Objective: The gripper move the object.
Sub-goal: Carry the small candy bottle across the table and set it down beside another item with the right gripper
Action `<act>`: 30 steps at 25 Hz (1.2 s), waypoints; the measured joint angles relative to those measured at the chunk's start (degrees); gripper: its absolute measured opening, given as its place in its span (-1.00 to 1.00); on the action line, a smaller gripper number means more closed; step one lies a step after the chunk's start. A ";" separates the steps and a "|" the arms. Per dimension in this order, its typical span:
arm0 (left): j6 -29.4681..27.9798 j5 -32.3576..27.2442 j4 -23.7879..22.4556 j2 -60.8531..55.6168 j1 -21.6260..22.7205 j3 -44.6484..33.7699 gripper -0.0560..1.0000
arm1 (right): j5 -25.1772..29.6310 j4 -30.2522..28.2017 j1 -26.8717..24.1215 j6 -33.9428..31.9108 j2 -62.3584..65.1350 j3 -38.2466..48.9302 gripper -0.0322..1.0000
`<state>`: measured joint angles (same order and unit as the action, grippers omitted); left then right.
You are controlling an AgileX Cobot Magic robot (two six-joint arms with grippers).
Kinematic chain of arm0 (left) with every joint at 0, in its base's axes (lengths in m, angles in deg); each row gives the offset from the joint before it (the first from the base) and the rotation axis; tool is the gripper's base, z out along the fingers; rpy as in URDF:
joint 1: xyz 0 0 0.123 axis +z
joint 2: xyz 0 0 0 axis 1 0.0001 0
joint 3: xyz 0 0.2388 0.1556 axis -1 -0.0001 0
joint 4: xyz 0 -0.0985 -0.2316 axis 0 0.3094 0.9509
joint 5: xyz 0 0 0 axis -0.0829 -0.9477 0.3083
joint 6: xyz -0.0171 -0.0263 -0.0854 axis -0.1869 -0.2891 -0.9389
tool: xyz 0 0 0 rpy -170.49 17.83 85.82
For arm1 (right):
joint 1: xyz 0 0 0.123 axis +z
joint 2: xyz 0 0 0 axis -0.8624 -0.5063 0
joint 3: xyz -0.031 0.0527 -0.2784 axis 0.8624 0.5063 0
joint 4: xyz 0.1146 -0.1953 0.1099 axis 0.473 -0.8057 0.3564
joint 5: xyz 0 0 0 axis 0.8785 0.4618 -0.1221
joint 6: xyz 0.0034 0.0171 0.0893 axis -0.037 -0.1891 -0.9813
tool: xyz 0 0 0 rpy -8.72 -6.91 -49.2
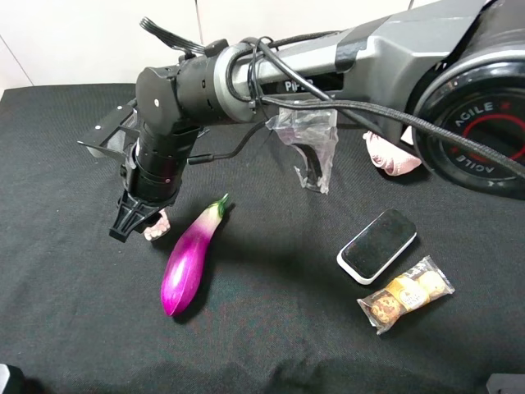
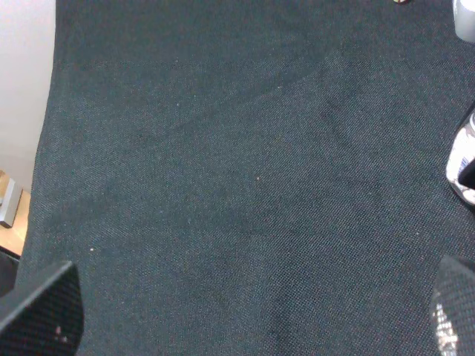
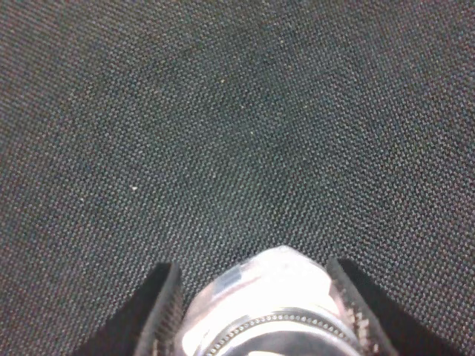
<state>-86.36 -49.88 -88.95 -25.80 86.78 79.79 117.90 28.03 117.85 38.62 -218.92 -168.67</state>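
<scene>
My end effector [image 1: 141,223], left of frame, grips the bottle [image 3: 271,293] between both fingers, low over the desk [image 1: 74,328], so it can travel.

Work surface: a table draped in black woven cloth [image 1: 74,328], faintly creased, under even light with soft shadows. Behind it stands a plain white wall [image 1: 74,41]. Past the cloth's edge, a strip of light wood [image 2: 13,236] shows.

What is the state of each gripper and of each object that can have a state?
right gripper: shut on the bottle.
bottle: capped, held by the right gripper.
left gripper: open, holding nothing.
eggplant: lying flat, not held.
snack packet: lying flat, looks sealed.
</scene>
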 joint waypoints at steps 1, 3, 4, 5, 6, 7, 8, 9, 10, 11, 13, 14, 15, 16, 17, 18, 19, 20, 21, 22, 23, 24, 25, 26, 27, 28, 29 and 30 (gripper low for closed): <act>0.00 0.00 0.00 0.00 0.00 0.00 0.98 | 0.06 0.00 0.00 0.00 0.00 0.00 -0.32; 0.00 0.00 0.00 0.00 0.00 0.00 0.98 | 0.10 0.00 0.00 0.00 0.00 0.00 -0.32; 0.00 0.00 0.00 0.00 0.00 0.00 0.98 | 0.10 0.00 0.00 0.00 0.00 0.00 -0.30; 0.00 0.00 0.00 0.00 0.00 0.00 0.98 | 0.10 0.00 0.00 0.00 0.00 0.00 -0.24; 0.00 0.00 0.00 0.00 0.00 0.00 0.98 | 0.10 0.00 0.00 0.00 0.00 0.00 -0.15; 0.00 0.00 0.00 0.00 0.00 0.00 0.98 | 0.10 0.00 0.00 0.00 0.00 0.00 -0.04; 0.00 0.00 0.00 0.00 0.00 0.00 0.98 | 0.10 0.00 0.00 0.00 0.00 0.00 0.04; 0.00 0.00 0.00 0.00 0.00 0.00 0.98 | 0.10 0.00 0.00 0.00 0.00 0.00 0.12; 0.00 0.00 0.00 0.00 0.00 0.00 0.98 | 0.12 0.00 0.00 0.00 0.00 0.00 0.20; 0.00 0.00 0.00 0.00 0.00 0.00 0.98 | 0.12 0.00 0.00 0.00 0.00 0.00 0.25; 0.00 0.00 0.00 0.00 0.00 0.00 0.98 | 0.12 0.00 0.00 0.00 0.00 0.00 0.31; 0.00 0.00 0.00 0.00 0.00 0.00 0.98 | 0.17 0.00 0.00 0.00 0.00 0.00 0.32; 0.00 0.00 0.00 0.00 0.00 0.00 0.98 | 0.17 0.00 0.00 0.00 0.00 0.00 0.33; 0.00 0.00 0.00 0.00 0.00 0.00 0.98 | 0.17 0.00 0.00 0.00 0.00 0.00 0.33; 0.00 0.00 0.00 0.00 0.00 0.00 0.98 | 0.17 0.00 0.00 0.00 0.00 0.00 0.33; 0.00 0.00 0.00 0.00 0.00 0.00 0.98 | 0.29 0.00 0.00 0.00 0.00 0.00 0.33; 0.00 0.00 0.00 0.00 0.00 0.00 0.98 | 0.69 0.00 0.00 0.00 0.00 0.00 0.33; 0.00 0.00 0.00 0.00 0.00 0.00 0.98 | 1.28 0.00 0.00 0.00 0.00 0.00 0.33; 0.00 0.00 0.00 0.00 0.00 0.00 0.98 | 1.83 0.00 0.00 0.00 0.06 0.00 0.33; 0.00 0.00 0.00 0.00 0.00 0.00 0.98 | 2.46 0.00 0.00 0.00 0.20 0.00 0.33; 0.00 0.00 0.00 0.00 0.00 0.00 0.98 | 2.97 -0.15 0.00 0.00 0.55 0.00 0.33; 0.00 0.00 0.00 0.00 0.00 0.00 0.98 | 3.21 -0.31 0.00 0.00 0.91 0.00 0.33; 0.00 0.00 0.00 0.00 0.00 0.00 0.98 | 3.46 -0.57 0.00 0.00 1.36 0.00 0.33; 0.00 0.00 0.00 0.00 0.00 0.00 0.98 | 3.80 -1.05 0.00 0.00 1.95 0.00 0.33; 0.00 0.00 0.00 0.00 0.00 0.00 0.98 | 4.30 -1.70 0.00 -0.19 2.66 0.00 0.33; 0.00 0.00 0.00 0.00 0.00 0.00 0.98 | 4.78 -2.25 0.00 -0.53 3.24 0.00 0.33; 0.00 0.00 0.00 0.00 0.00 0.00 0.98 | 5.29 -3.10 0.00 -1.10 3.90 0.00 0.33; 0.00 0.00 0.00 0.00 0.00 0.00 0.98 | 5.85 -4.02 0.00 -1.59 4.57 0.00 0.33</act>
<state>-86.36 -49.88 -88.95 -25.80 86.78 79.79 123.74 24.02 117.85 37.03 -214.35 -168.67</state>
